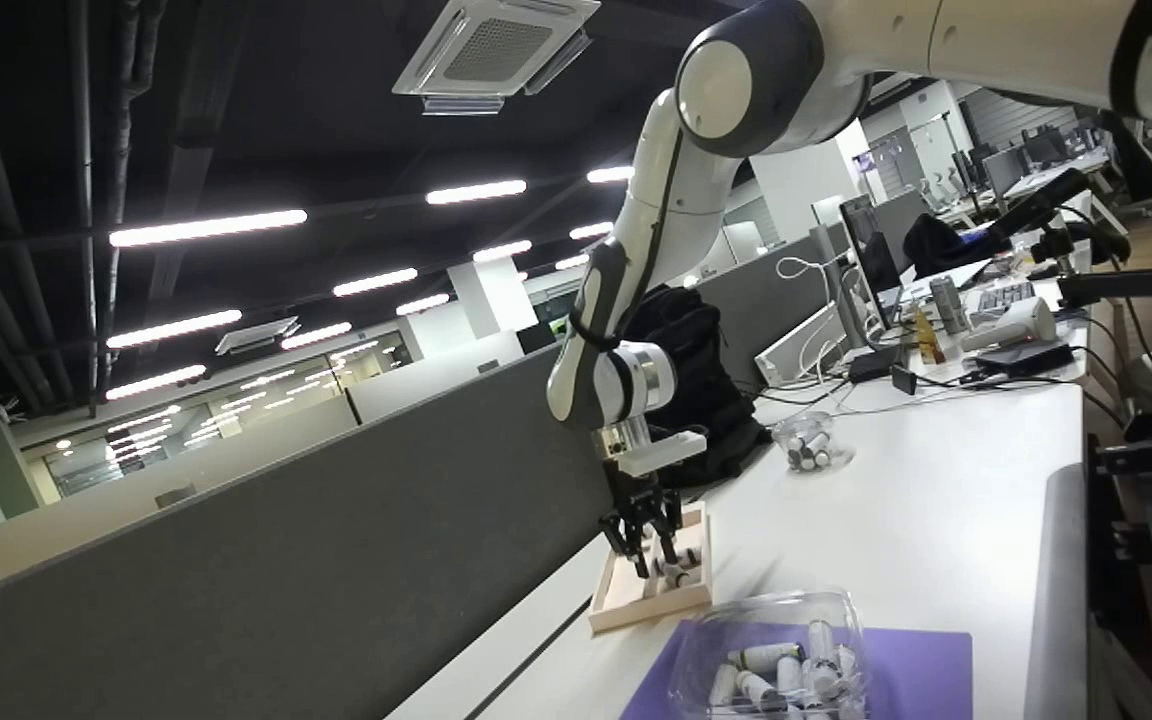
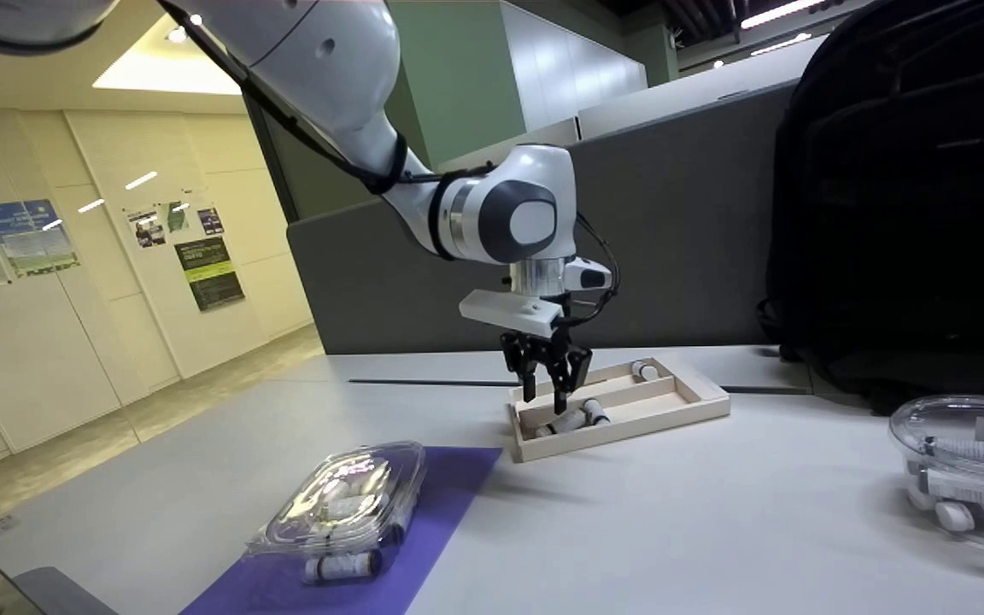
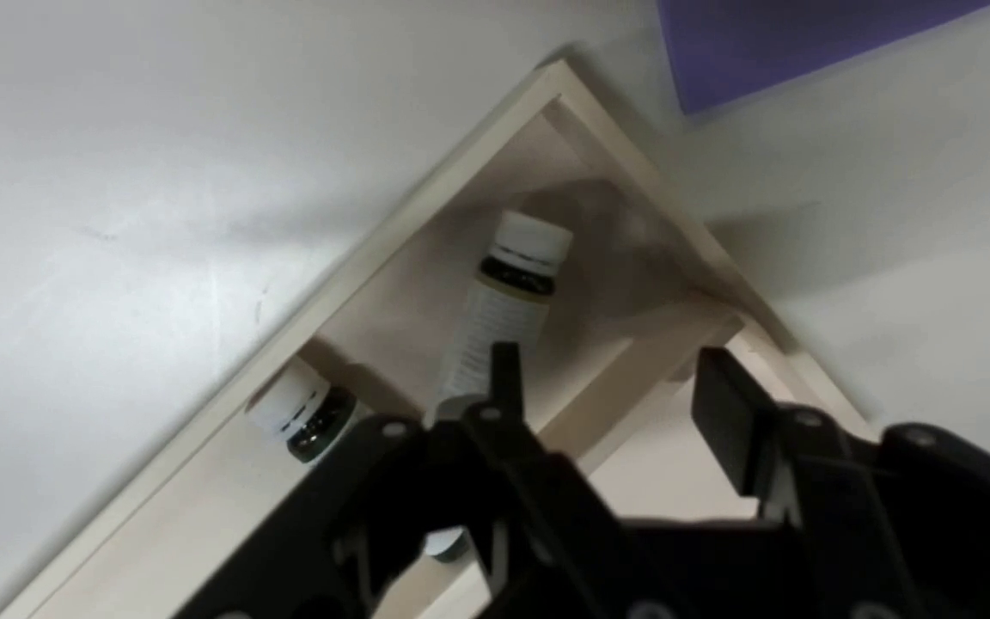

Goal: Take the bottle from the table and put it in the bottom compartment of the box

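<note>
The box (image 1: 651, 607) is a low pale wooden tray with dividers on the white table (image 2: 646, 512); it shows in all views. In an exterior view, two white-labelled bottles (image 2: 569, 422) lie in its near compartment. Another bottle (image 2: 644, 371) lies at the far end. In the wrist view, one bottle (image 3: 504, 309) lies with its white cap toward the box corner. A second bottle (image 3: 314, 421) is partly hidden by my gripper. My gripper (image 3: 611, 370) points down over the box, fingers apart, with nothing between them. It also shows in both exterior views (image 1: 656, 566) (image 2: 545, 403).
A clear plastic container (image 2: 407, 478) with several bottles stands on a purple mat (image 2: 449, 504). No bottle lies beside it on the mat. A clear round tub (image 2: 902, 427) holds several bottles. A black backpack (image 2: 902, 213) and grey partition (image 1: 386, 540) stand behind the box.
</note>
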